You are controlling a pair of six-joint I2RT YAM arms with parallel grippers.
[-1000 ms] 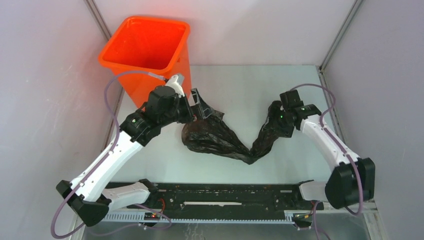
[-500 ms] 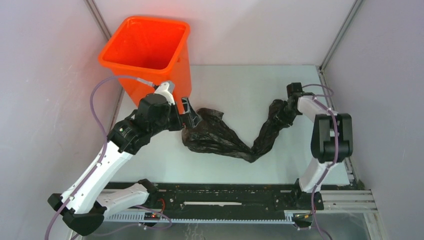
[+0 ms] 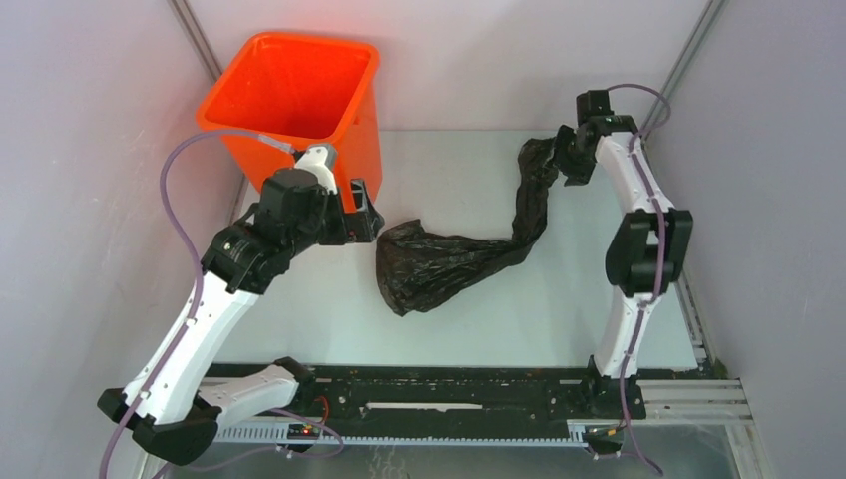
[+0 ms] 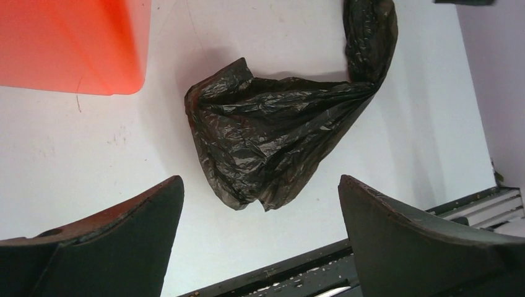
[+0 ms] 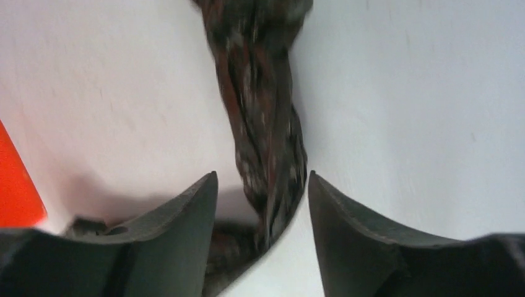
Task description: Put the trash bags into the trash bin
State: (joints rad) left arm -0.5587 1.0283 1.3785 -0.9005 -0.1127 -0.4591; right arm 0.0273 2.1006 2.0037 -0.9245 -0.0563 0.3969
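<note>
The black trash bag [image 3: 439, 264] lies crumpled on the white table, right of the orange trash bin [image 3: 364, 150]; one twisted end rises to the far right. My right gripper [image 3: 567, 152] is partly open and still opening at that end, up near the back wall. In the right wrist view the twisted bag [image 5: 266, 124] runs between the fingers of that gripper [image 5: 261, 176], and the bin's edge [image 5: 15, 185] shows at left. My left gripper [image 3: 364, 210] is open and empty beside the bin's front wall, left of the bag. The left wrist view shows this gripper [image 4: 260, 179] over the bag [image 4: 272, 136], with the bin [image 4: 68, 43] at upper left.
The bin stands in the back left corner against the enclosure walls. A black rail [image 3: 449, 389] runs along the table's near edge. Metal wall posts [image 3: 688, 60] stand at the back corners.
My right gripper has pulled its end of the bag up and toward the back wall, stretching it. My left gripper has come off the bag's left end and drawn back toward the bin.
</note>
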